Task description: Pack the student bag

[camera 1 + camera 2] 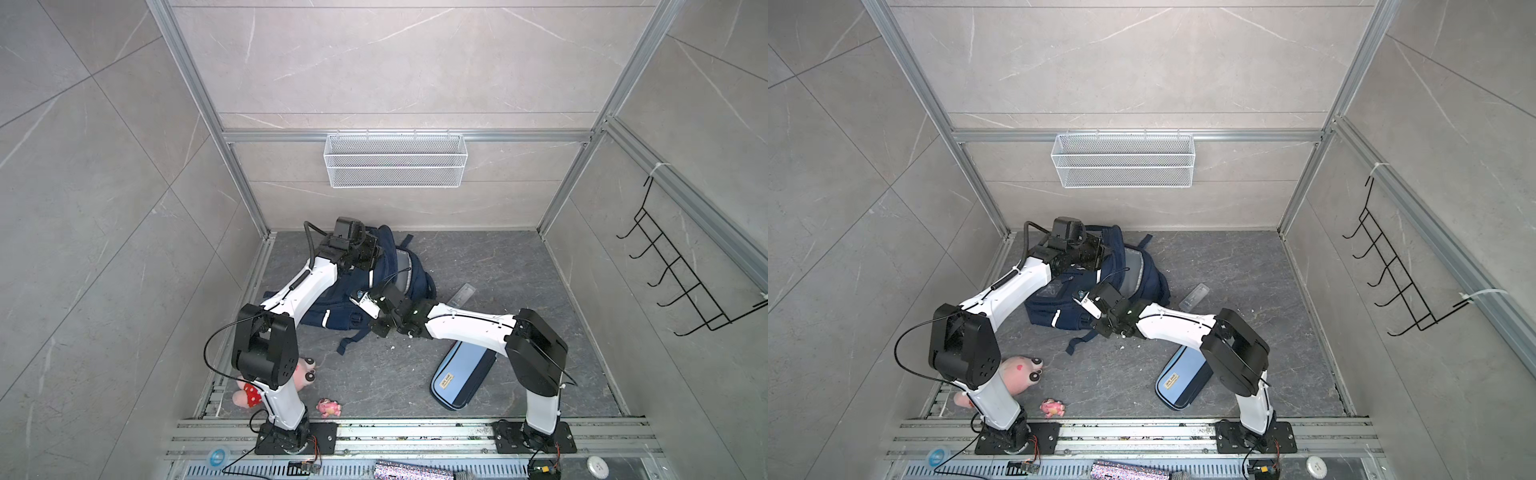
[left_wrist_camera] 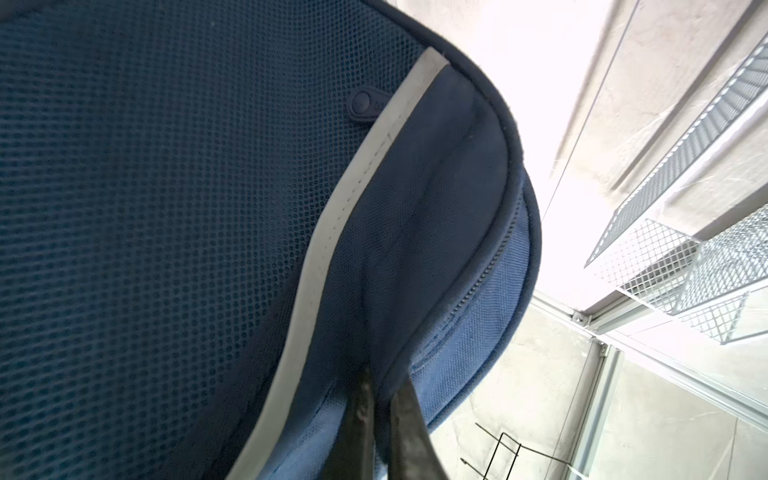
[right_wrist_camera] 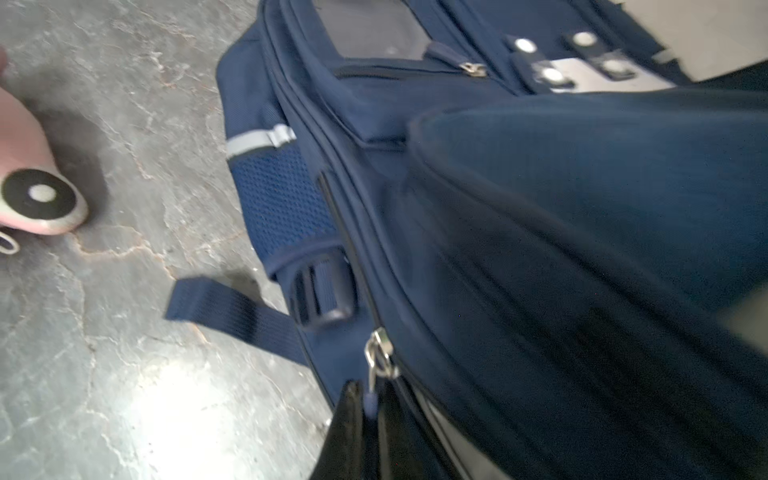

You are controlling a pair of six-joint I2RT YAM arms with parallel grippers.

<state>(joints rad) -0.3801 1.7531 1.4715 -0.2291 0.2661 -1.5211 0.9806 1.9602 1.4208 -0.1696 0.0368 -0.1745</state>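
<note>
Student bag (image 1: 336, 311) pinched at two spots, lying on the dark stone floor (image 1: 519, 270) by the back wall.
Left gripper (image 2: 382, 415) clamps a navy fabric edge; right gripper (image 3: 370, 424) nips the zip pull (image 3: 376, 361), shown only by its wrist view; grey tiled walls (image 1: 395, 62) surround.

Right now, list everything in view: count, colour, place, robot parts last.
dark grey stone-look floor: one, grey, under everything
navy-blue fabric backpack: one, navy, back left of floor
light-blue and navy zip pencil case: one, blue, front right of floor
pink plush toy: one, pink, front left
small pink toy figure: one, pink, front edge
flat grey strip: one, grey, right of backpack, kind unclear
white wire-mesh basket: one, white, back wall
black wire hook rack: one, black, right wall
left pincer: one, black, shut on backpack's rim
right pincer: one, black, shut on backpack's silver zip pull
</note>
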